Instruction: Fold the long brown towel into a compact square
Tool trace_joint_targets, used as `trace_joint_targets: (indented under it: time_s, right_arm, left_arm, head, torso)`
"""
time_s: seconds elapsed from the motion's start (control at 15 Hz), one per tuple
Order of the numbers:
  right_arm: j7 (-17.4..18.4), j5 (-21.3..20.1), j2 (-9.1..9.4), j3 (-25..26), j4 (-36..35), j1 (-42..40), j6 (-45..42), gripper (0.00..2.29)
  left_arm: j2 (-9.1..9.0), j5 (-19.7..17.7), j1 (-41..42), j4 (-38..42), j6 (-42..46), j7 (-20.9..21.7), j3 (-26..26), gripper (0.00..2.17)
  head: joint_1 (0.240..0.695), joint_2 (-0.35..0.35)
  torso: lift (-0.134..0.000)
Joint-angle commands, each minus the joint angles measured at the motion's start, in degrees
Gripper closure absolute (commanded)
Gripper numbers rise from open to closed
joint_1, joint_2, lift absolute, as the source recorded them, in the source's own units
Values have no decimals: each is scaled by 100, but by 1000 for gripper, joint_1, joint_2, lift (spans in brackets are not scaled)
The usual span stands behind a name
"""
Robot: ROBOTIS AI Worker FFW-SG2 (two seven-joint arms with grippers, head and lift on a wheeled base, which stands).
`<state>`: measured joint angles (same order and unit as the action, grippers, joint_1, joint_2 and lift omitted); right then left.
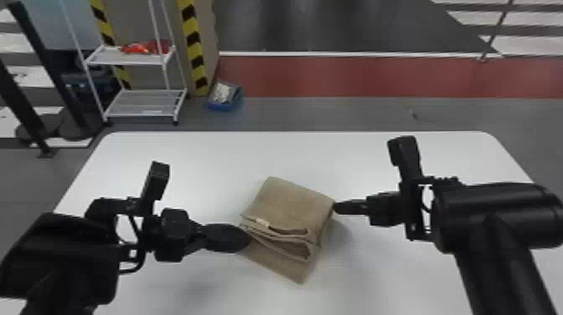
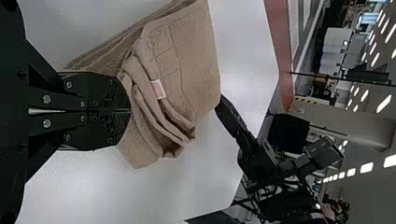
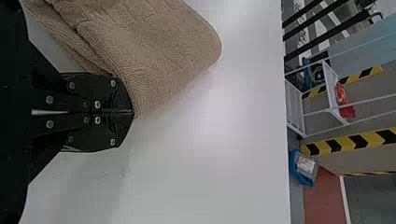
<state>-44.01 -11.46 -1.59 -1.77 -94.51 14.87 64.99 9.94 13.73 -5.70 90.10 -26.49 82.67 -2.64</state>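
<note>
The brown towel (image 1: pixel 293 205) lies folded in several layers near the middle of the white table, set at an angle, its lowest layer jutting toward the front. My left gripper (image 1: pixel 248 239) is shut at the towel's left side, beside the stacked folds. The right gripper (image 1: pixel 335 207) is shut too, its tip touching the towel's right corner. Seen from the left wrist, the towel (image 2: pixel 191 60) shows a small white label and loose folds beyond the left gripper (image 2: pixel 130 111). In the right wrist view, the towel (image 3: pixel 159 51) borders the tip of the right gripper (image 3: pixel 133 112).
Around the towel extends the white table (image 1: pixel 201 159), with rounded far corners. Behind it on the floor stand a white shelf rack (image 1: pixel 142 102) with red items on top and a blue bin (image 1: pixel 225 98). Striped posts rise behind the rack.
</note>
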Motion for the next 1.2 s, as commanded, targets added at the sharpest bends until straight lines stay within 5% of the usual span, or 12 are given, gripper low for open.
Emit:
trace_joint_targets:
  time_s: [0.0,0.6,0.93,1.13]
  right_arm:
    - [42,-23,141,-34,293,200,-192,2044]
    - [209,-172,164,-131,1013,657,-631,2044]
    - [165,-163,164,-87,591,350,-174,2044]
    - [174,-128,164,-131,398,314,37,2044]
  left_arm:
    - [-53,-125,236,411,-195,117,27,2145]
    - [-255,-213,552,868,-283,73,89,2145]
    - [17,86,288,464,-89,-779,-307,2145]
    - [52,358,209,148,-1,-823,-184,2145]
  head:
    - [695,2]
    - [695,-29]
    - [695,13]
    - [695,48]
  torso:
    - [-124]
    - [-124]
    - [-124]
    - [-124]
